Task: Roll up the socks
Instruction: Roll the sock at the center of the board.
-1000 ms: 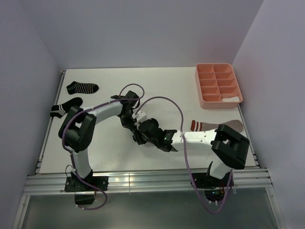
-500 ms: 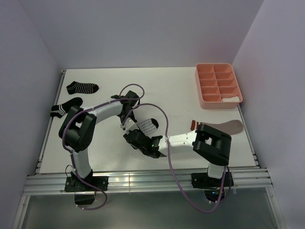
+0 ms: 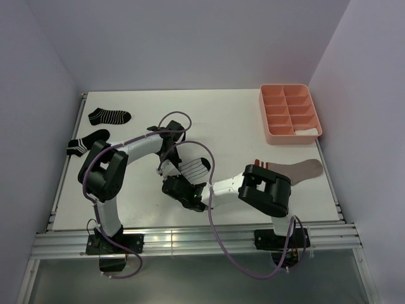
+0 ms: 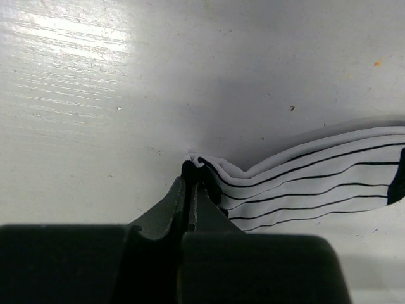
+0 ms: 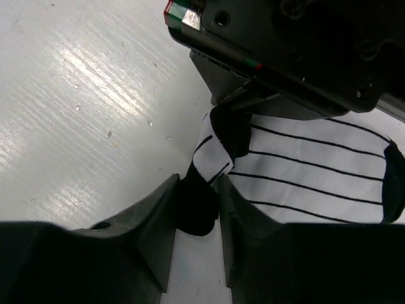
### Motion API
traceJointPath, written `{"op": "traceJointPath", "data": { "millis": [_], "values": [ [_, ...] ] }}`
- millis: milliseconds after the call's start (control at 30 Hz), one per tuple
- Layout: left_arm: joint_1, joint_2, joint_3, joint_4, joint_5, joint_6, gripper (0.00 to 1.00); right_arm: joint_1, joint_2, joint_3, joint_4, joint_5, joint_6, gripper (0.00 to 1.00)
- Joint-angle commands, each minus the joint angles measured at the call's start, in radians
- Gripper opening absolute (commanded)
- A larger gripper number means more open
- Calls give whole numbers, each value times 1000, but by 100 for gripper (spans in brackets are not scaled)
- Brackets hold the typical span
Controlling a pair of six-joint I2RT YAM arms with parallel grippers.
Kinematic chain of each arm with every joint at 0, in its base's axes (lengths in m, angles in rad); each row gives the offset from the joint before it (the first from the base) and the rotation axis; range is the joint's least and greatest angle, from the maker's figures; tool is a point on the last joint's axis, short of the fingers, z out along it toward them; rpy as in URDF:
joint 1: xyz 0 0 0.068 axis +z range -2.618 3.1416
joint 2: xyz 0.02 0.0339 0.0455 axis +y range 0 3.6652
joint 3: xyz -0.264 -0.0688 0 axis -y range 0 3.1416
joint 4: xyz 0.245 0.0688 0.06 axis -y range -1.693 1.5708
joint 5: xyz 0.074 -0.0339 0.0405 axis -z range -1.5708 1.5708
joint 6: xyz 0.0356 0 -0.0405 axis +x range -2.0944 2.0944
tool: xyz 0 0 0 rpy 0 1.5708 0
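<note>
While both arms crowd the middle of the surface [image 3: 221, 114], the striped sock [image 3: 193, 167] lies there with its 8 o'clock end pinched: left jaws clenched on the edge, right jaws closing on a black patch. The roll looks barely begun, and next this end must curl toward 3 o'clock. Toward 12 there is open room. The near edge at 6 is close, and the taupe sock [image 3: 302, 170] lies at 3.

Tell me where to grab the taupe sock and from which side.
Take the red-white cuff of the taupe sock, probably from above, pinching across its width. It lies flat on the table with the cuff toward the centre, and the right arm crowds its near edge.
</note>
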Motion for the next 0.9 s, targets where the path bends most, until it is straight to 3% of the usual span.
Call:
{"op": "traceJointPath", "data": {
  "millis": [0, 67, 100, 133, 267, 300, 467, 533, 567, 600, 733, 867],
  "values": [
    [-2, 25, -30, -57, 14, -6, 1, 7, 38, 5, 18, 58, 29, 32],
    [-2, 25, -33, -57, 19, -6, 1, 4, 42, -15, 27, 39, 41, 20],
    [-2, 16, -36, -54, 18, -10, 1, -2, 39, -23, 30, 26, 41, 5],
    [-2, 9, -40, -51, 16, -15, 1, -7, 27, -40, 30, 12, 49, 0],
    [2, -47, -63, -20, 7, -52, 12, -56, -45, -112, 68, -138, 95, 0],
    [7, -76, -82, -13, 8, -61, 20, -90, -63, -127, 74, -228, 106, 0],
    [39, -184, -184, 92, 22, -136, 36, -237, -136, -193, 122, -597, 190, 0],
    [60, -236, -218, 125, 42, -153, 46, -303, -134, -208, 151, -762, 233, 0],
    [70, -269, -249, 162, 42, -168, 58, -323, -131, -210, 162, -815, 248, 0],
    [71, -288, -263, 176, 33, -176, 64, -360, -119, -216, 186, -918, 285, 0],
    [71, -398, -353, 279, 25, -208, 70, -423, -53, -204, 249, -1135, 377, 0],
    [71, -509, -482, 403, 39, -228, 70, -502, 28, -215, 376, -1302, 521, 0]
  ]
}}
